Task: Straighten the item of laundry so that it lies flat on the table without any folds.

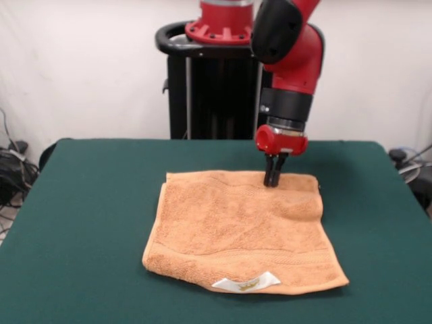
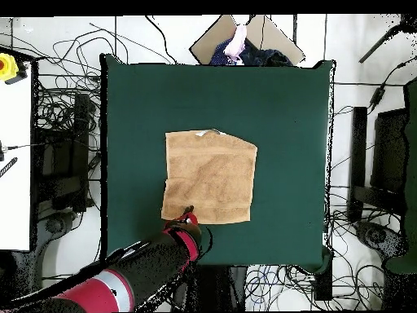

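The orange-tan terry towel is sitting pretty much in the middle of the green bench, mostly spread out but not totally flat. There's a soft fold running along its top right part in the front view, and the top edge looks a bit doubled over. Woven band runs near the bottom edge, and the little white label pokes out at the bottom centre of the frame. The gripper comes down on the towel's upper edge, right of centre, fingers close together and looking pinched on the towel there. In the overhead view the red and black arm reaches in from the lower left.
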